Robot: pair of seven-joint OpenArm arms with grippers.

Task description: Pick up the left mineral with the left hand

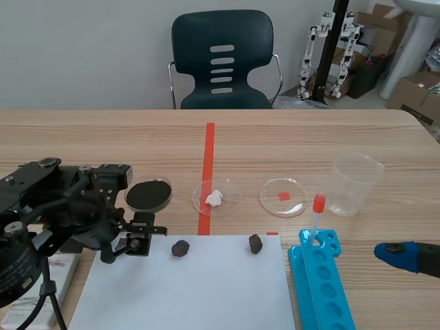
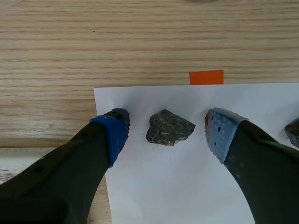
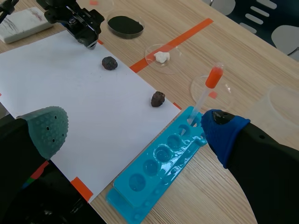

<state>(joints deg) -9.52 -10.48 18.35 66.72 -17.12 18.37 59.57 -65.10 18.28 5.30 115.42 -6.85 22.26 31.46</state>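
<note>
Three dark minerals lie on the white paper (image 1: 192,289). The left mineral (image 1: 180,247) (image 2: 169,127) (image 3: 110,63) is rough and grey-brown. In the left wrist view it shows between the blue pads of my open left gripper (image 2: 167,125). The scene view has that gripper (image 1: 141,240) around the stone, hiding it, near the paper's far left corner. The middle mineral (image 1: 255,243) (image 3: 158,98) sits further right and is cut off at the edge of the left wrist view (image 2: 293,132). My right gripper (image 3: 135,130) (image 1: 405,256) is open and holds nothing, raised at the right.
A blue tube rack (image 1: 320,282) holds a red-bulbed pipette (image 1: 315,216). Behind the paper stand a dish of black powder (image 1: 148,195), a dish with a white lump (image 1: 215,197), a dish over a red mark (image 1: 282,196) and a clear cup (image 1: 354,184). A white block (image 1: 41,289) lies at the left.
</note>
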